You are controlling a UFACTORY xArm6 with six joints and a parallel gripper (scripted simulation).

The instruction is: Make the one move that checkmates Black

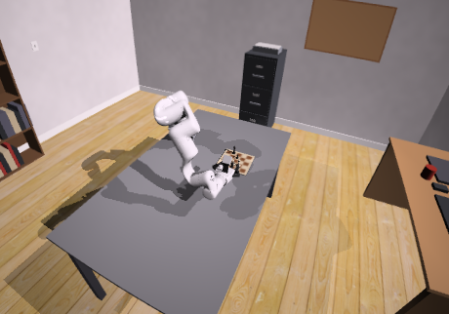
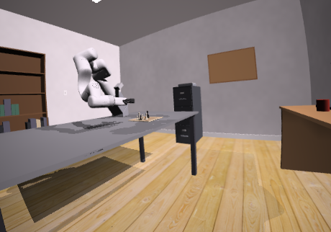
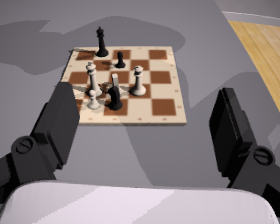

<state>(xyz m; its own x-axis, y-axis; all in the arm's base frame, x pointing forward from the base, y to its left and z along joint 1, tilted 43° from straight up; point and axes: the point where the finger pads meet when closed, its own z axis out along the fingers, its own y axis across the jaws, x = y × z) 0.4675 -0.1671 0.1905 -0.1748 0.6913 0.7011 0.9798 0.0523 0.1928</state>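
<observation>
A small wooden chessboard (image 3: 164, 78) (image 1: 248, 162) (image 2: 155, 118) lies on the grey table (image 3: 156, 10) (image 1: 146, 228) (image 2: 54, 140). In the wrist view a black king (image 3: 100, 41) stands at the far left corner, with a black pawn (image 3: 120, 61) just nearer. A tall white piece (image 3: 91, 77), a white pawn (image 3: 94, 100), a black knight (image 3: 114, 93) and another white piece (image 3: 138, 81) stand in the nearer rows. All the pieces are upright. My gripper (image 3: 144, 102) (image 1: 225, 168) (image 2: 130, 101) is open and empty, and it is held well above the table, close to the board's near edge.
A dark filing cabinet (image 1: 263, 84) (image 2: 186, 98) stands by the back wall beyond the table. A wooden desk with a red mug (image 1: 429, 171) (image 2: 322, 104) is on the right. A bookshelf (image 1: 10, 121) stands at the left wall.
</observation>
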